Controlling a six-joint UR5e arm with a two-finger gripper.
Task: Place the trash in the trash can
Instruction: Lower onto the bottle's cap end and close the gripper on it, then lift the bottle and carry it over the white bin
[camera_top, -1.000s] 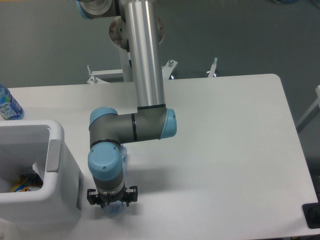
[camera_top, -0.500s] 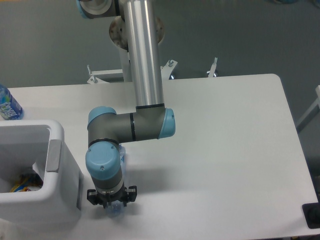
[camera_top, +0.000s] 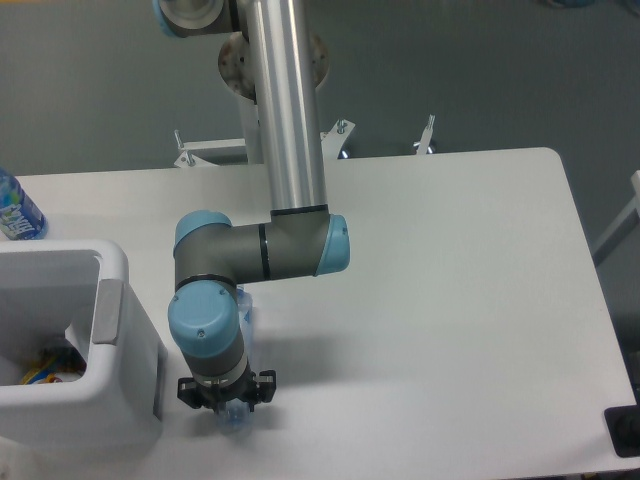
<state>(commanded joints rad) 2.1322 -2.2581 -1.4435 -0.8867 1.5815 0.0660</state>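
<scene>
The trash in view is a slim clear plastic bottle (camera_top: 243, 305) lying lengthwise under the arm's wrist, its bluish end (camera_top: 233, 417) poking out below the black gripper body. My gripper (camera_top: 228, 400) points straight down over it, and its fingers are mostly hidden by the wrist. It is closing on the bottle. The trash can (camera_top: 112, 300), a boxy white bin with a thick rim and a grey side panel, stands just left of the gripper at the table's front left.
Colourful scraps (camera_top: 45, 365) lie at the bottom of the bin. A bottle with a blue-and-white label (camera_top: 15, 212) stands at the far left edge of the white table (camera_top: 450, 300). The silver upper arm (camera_top: 290, 110) rises at the back centre.
The wrist and gripper have hardly moved, and neither has the bottle.
</scene>
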